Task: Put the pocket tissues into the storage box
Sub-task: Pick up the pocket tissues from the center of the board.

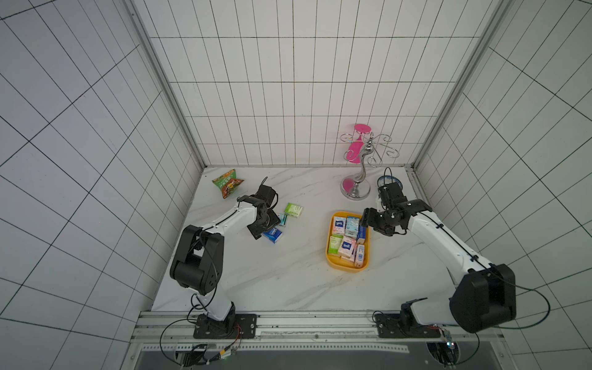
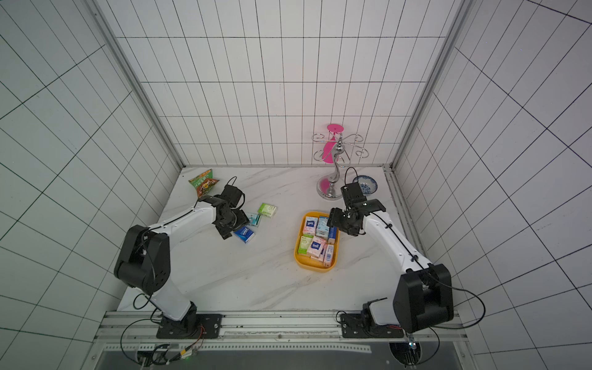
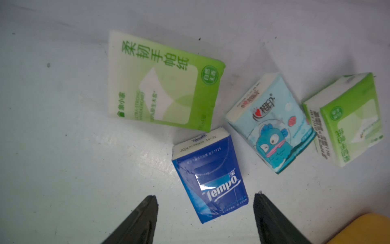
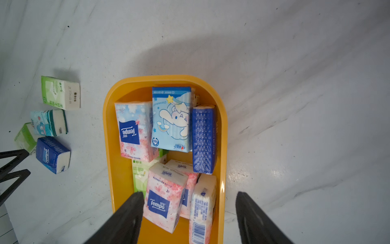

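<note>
The yellow storage box lies right of centre with several pocket tissues packed inside. Loose on the table at left are a dark blue packet, a teal-white one, a light green one, and a second green one hidden under the arm in both top views. My left gripper hovers open over the blue packet's end, not touching it. At the box's far end my right gripper hangs open and holds nothing.
A green-orange snack bag lies at the back left. A chrome cup rack with a pink cup stands at the back right beside a blue-white bowl. Tiled walls close in three sides.
</note>
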You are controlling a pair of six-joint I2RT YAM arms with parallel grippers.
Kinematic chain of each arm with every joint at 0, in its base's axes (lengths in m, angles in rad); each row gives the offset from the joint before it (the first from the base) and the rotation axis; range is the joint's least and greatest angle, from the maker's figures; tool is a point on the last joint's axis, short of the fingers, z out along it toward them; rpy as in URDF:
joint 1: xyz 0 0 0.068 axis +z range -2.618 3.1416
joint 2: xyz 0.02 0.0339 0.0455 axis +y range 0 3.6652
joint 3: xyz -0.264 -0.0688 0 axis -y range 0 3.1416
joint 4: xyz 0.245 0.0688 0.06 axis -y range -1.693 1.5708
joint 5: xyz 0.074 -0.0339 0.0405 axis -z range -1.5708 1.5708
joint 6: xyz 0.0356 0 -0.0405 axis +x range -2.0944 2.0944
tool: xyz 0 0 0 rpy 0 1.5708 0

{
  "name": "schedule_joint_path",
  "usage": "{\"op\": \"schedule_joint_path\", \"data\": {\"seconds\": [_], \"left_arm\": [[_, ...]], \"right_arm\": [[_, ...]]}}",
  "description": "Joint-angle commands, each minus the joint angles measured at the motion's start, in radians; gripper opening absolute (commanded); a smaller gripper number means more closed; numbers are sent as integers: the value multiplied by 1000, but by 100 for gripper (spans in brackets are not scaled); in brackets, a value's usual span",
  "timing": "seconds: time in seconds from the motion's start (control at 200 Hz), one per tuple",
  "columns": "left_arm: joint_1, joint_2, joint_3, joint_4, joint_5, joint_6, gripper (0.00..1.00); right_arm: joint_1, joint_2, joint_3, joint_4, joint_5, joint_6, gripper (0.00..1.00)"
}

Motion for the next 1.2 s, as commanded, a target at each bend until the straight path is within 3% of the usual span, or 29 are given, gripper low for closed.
{"op": "schedule_joint_path", "data": {"seconds": [0.0,0.725,0.879,0.989,1.194], "left_arm": [[4,44,12,47,-8,-21,75],[-4,138,-26,134,17,-3,72],[-4,125,-53,156,18,-5,63],[-5,100,-73,166,17,3,51],[-13,34,-113,155,9,32,51]], "right_arm": [[8,-1,45,-35,33,-24,73],[-2,-5,63,-68,46,-47,73],[-3,-22,52,-78,50,-47,73],[-5,-29,48,-83,42,-43,73],[-3,-38,46,-84,25,-41,73]]}}
